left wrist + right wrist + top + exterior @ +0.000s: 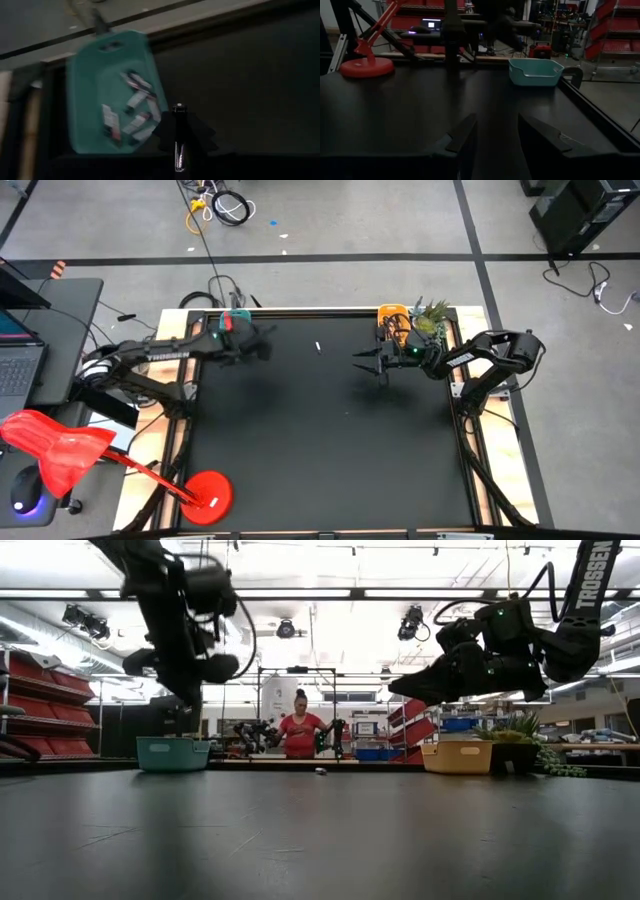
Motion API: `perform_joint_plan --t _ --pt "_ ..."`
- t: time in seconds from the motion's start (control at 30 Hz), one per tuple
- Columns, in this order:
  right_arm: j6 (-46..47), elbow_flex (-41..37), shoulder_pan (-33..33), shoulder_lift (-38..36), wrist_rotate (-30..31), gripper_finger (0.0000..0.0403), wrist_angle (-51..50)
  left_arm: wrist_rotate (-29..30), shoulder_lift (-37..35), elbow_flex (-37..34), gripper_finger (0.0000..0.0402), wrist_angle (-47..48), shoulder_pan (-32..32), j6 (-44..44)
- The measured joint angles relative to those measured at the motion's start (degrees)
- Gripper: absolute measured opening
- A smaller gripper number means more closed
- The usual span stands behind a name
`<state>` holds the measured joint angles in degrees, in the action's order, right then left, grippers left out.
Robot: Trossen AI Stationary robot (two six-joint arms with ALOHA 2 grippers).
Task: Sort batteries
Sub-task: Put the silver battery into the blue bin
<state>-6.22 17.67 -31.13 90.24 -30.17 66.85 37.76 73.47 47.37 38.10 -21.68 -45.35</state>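
While the left hand (178,150) hangs in the air near the upper left of the high view, it is clamped on one dark battery (178,131) that stands upright between its fingers, close beside the teal tray (82,100) but not plainly over it. That tray already holds several batteries (131,107), lying at loose angles. A single pale battery (318,346) lies alone on the black counter (320,450) in the upper middle of the high view, well apart from both trays. The right hand (495,135) hovers above the counter at the upper right, its fingers spread wide and empty, near the yellow tray (391,312) and a small plant (430,318).

The main risk, as I judge it, is the release. If the left hand lets go before it is squarely above the teal tray, the battery could strike the rim or the counter and roll off. A drop from this height could also bounce it out, or scatter those already inside. The grip looks thin, on a small round thing, so a quick swing could let it slip. The lone battery is small and round too; a right-hand approach that lands slightly off could nudge it rolling toward the counter's upper edge.
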Motion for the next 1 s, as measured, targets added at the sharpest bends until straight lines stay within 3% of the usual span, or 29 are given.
perform_joint_plan --t 0.17,0.4,0.57,0.77,1.0 --pt "0.00 0.00 0.06 0.00 0.00 0.0151 0.09 -0.46 0.94 0.00 0.0020 -0.42 -10.43 5.97" --pt "-0.13 0.00 0.04 0.00 0.00 0.0151 0.39 -7.67 1.36 0.07 0.0114 -4.24 -17.28 7.89" --pt "0.02 0.00 0.04 0.00 -0.06 0.0151 0.39 -9.56 1.36 0.07 0.0166 -8.82 -16.43 8.84" --pt "0.23 0.04 0.04 0.00 -0.37 0.0151 0.28 -21.59 5.42 0.22 0.0172 -24.20 -11.12 7.64" --pt "0.26 0.09 -0.29 0.00 2.34 0.0151 -0.92 -19.10 20.95 10.22 0.0168 -26.45 -1.96 4.65"
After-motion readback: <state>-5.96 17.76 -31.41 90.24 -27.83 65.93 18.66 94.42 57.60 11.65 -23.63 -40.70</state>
